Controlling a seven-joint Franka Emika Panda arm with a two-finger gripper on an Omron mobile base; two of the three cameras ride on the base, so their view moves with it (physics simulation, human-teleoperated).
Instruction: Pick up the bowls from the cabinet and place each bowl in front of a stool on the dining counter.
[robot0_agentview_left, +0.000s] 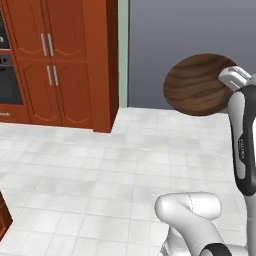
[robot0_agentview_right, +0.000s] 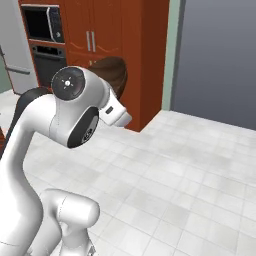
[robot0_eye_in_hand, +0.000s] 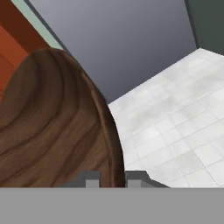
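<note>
Hand view: claw (robot0_eye_in_hand: 112, 178) clenched on brown bowl's (robot0_eye_in_hand: 52, 127) rim, bowl held on edge.

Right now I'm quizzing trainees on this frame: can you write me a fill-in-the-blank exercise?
1. The claw is shut on the rim of a dark brown ____.
2. The bowl's surface shows a ____ grain.
3. The floor is laid with pale ____.
4. The red-brown cabinet doors carry ____ bar handles.

Missing: bowl; wood; tiles; silver

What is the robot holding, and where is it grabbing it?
The gripper is pinching the brown bowl by its rim, up in the air.
</note>
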